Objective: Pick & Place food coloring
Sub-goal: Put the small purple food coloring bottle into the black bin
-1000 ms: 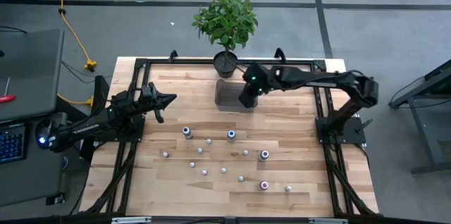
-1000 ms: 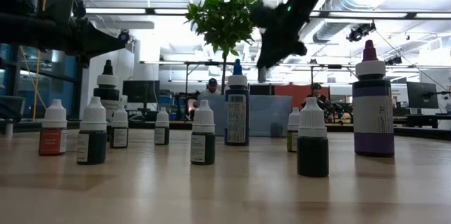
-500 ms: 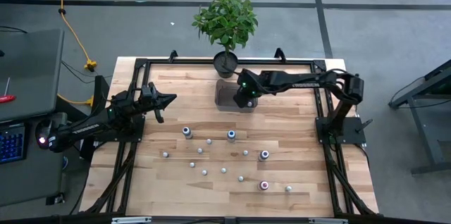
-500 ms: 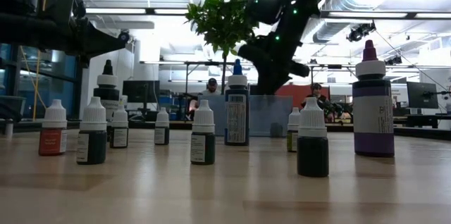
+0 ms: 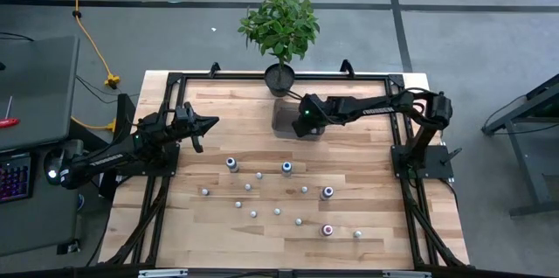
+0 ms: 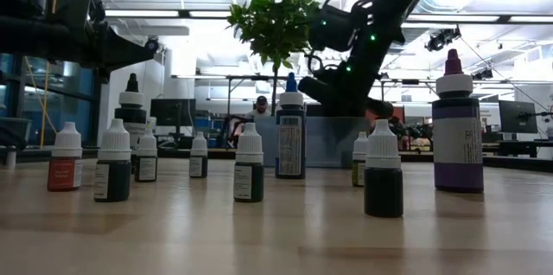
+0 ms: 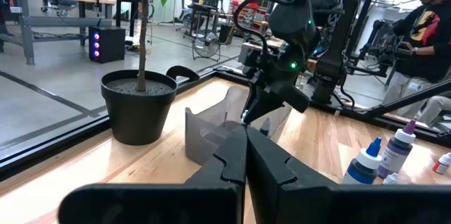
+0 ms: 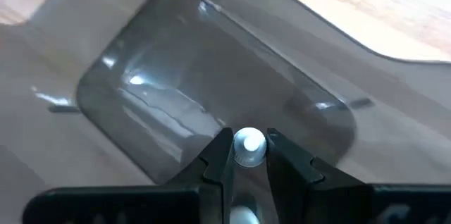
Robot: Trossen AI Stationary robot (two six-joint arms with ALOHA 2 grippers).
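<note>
A: Table status? Largest items first.

B: Potted plant is seen at the far edge. The clear bin is sited just in front of the pot. The right gripper is now lowered over the bin's right end; a second ago it was held higher above it, so a descent into the bin is indicated.

A: Anything carried?

B: Yes. In the right wrist view one white-capped bottle is pinched between the narrow jaws, directly above the bin floor. Another small bottle is seen in that part of the bin.

A: Left side?

B: The left gripper is parked near the table's left edge, jaws pressed together, nothing held. No motion is noted there.

A: Remaining food coloring?

B: The remaining bottles outside the bin are scattered upright on the near half of the table, well apart from the bin. A blue-capped one and a purple-capped one are visible in the low view.

A: Read on the task?

B: A release is judged to be next. Task is judged early; most bottles are not yet placed.
</note>
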